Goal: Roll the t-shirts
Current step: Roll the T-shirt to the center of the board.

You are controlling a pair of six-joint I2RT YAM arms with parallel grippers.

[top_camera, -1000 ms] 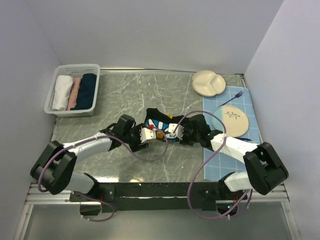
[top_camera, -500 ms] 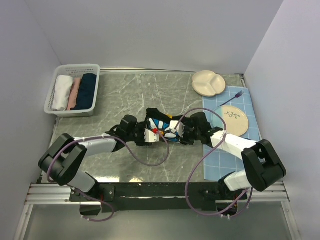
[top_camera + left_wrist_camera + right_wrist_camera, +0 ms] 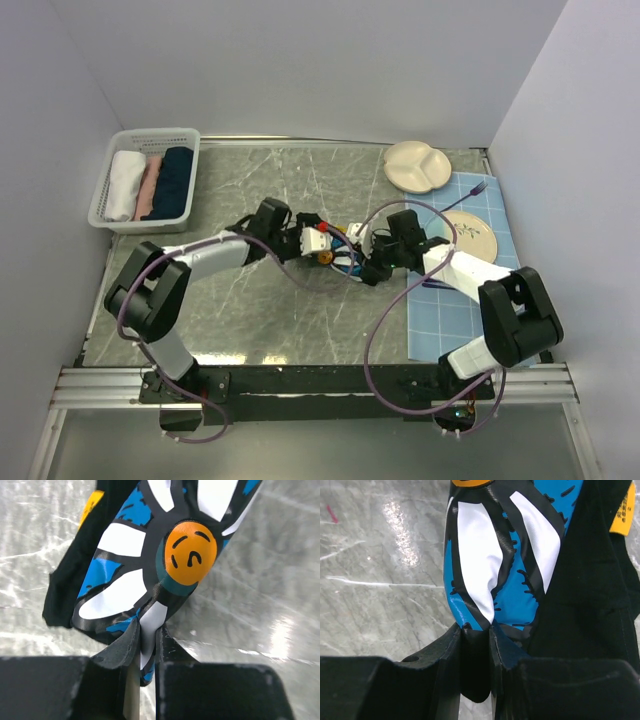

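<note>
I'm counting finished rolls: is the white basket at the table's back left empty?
No, the basket holds three rolled cloths side by side: a white roll, a pink roll and a dark blue roll.

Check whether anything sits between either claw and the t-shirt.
Nothing visible does. The left claw is shut on a printed fold of the t-shirt, and the right claw is shut on another printed fold. Both wrist views show cloth directly between the fingers, with nothing else there.
</note>
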